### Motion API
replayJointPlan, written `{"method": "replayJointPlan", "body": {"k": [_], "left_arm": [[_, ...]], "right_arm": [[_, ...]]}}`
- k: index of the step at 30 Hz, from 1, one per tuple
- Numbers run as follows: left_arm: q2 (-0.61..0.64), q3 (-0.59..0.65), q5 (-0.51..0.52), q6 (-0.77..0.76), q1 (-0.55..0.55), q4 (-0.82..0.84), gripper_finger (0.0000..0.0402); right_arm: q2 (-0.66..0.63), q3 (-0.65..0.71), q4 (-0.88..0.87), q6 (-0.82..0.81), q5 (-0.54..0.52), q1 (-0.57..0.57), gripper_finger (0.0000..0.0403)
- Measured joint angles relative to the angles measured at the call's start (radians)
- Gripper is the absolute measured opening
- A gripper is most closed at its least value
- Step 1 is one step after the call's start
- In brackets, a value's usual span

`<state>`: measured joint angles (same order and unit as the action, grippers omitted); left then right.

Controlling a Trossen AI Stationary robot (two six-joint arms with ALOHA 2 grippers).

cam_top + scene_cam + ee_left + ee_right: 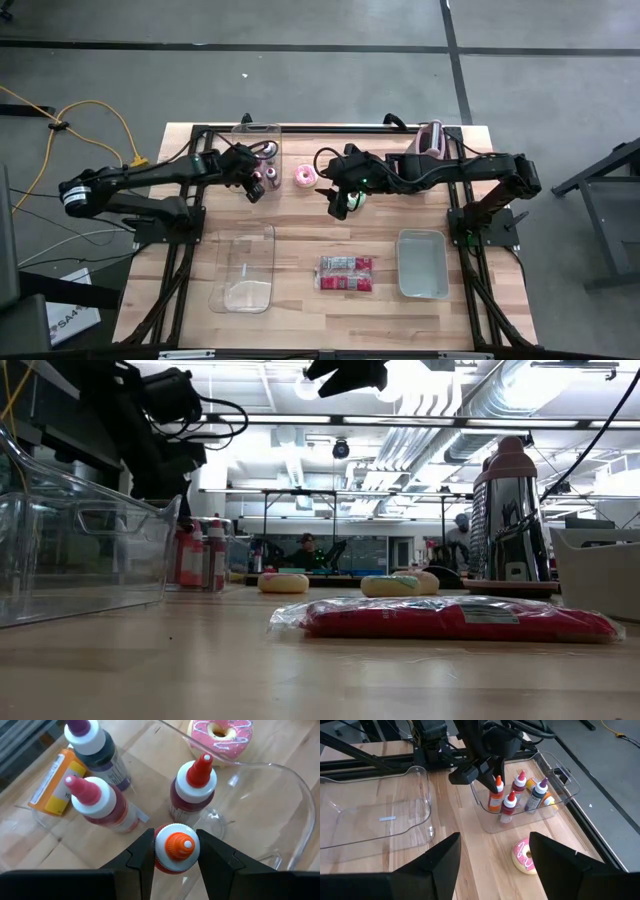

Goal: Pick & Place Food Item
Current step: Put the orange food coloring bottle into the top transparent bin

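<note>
While your left gripper [174,851] pinches the orange-capped red sauce bottle [175,846] inside the clear plastic bin [559,795] | risk — neighbouring red-capped bottle [194,787] tips on lift | right gripper [492,857] hovers spread near the pink frosted doughnut [524,856].

Orange-capped bottle [175,848] upright w/ other bottles in clear bin [280,815], pinched btwn left gripper [174,851] jaws.
</note>
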<state>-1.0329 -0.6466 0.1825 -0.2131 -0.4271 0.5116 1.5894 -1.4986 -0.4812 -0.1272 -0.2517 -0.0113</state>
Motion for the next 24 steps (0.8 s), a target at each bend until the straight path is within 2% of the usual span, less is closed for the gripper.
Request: {"method": "replayJointPlan", "body": {"k": [7, 17, 24], "left_arm": [[-0.004, 0.000, -0.012, -0.005, 0.000, 0.000, 0.0118], [-0.004, 0.000, -0.011, -0.020, 0.000, 0.000, 0.0156], [-0.003, 0.000, -0.011, -0.020, 0.000, 0.000, 0.0160]], "right_arm": [[0.000, 0.000, 0.000, 0.000, 0.000, 0.000, 0.0224], [0.000, 0.000, 0.000, 0.000, 0.000, 0.000, 0.0224], [0.000, 0.000, 0.000, 0.000, 0.000, 0.000, 0.0224]]}}
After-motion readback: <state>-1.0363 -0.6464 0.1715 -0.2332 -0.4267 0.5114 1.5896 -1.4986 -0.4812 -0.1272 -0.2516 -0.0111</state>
